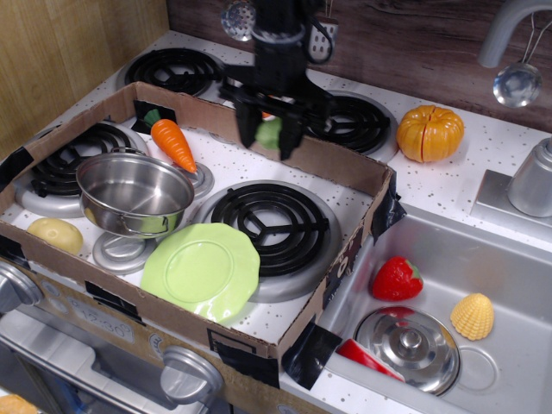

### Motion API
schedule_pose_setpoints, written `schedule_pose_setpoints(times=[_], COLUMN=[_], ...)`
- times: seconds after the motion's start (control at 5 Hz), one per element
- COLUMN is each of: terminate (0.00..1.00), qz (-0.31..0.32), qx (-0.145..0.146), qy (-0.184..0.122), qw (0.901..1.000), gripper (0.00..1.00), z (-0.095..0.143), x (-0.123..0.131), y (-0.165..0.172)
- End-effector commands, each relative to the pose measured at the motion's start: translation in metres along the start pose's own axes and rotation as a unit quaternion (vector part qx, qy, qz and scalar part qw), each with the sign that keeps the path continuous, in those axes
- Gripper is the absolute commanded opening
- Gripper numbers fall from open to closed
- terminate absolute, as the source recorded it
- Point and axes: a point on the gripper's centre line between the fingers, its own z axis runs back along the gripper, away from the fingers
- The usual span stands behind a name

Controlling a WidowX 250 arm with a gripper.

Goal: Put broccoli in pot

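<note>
Gripper point(268, 135) w/ jaws closed on broccoli point(270, 133), held in air above cardboard box's point(341, 169) rear wall. Pot point(134, 191) sits well apart at left, beside green plate point(203, 268).

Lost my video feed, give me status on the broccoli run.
Gripper shut on broccoli, lifted above stove. Pot empty, front-left. Carrot lies between; likely clears overhead.

Toy kitchen: stove burners point(269, 220), sink point(483, 259), faucet point(509, 26).
</note>
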Motion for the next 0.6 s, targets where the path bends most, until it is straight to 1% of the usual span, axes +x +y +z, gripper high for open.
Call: schedule_pose_setpoints(times=[0.0, 0.2, 0.4], terminate=[0.00, 0.00, 0.00], qz=[0.019, 0.056, 0.071], qx=[0.019, 0.017, 0.024], qy=[-0.037, -0.016, -0.030], qw=[0.9990, 0.9982, 0.9967], gripper=[0.00, 0.00, 0.00], z=[0.045, 0.043, 0.033], x=[-0.017, -0.043, -0.065], y=[0.033, 0.061, 0.078])
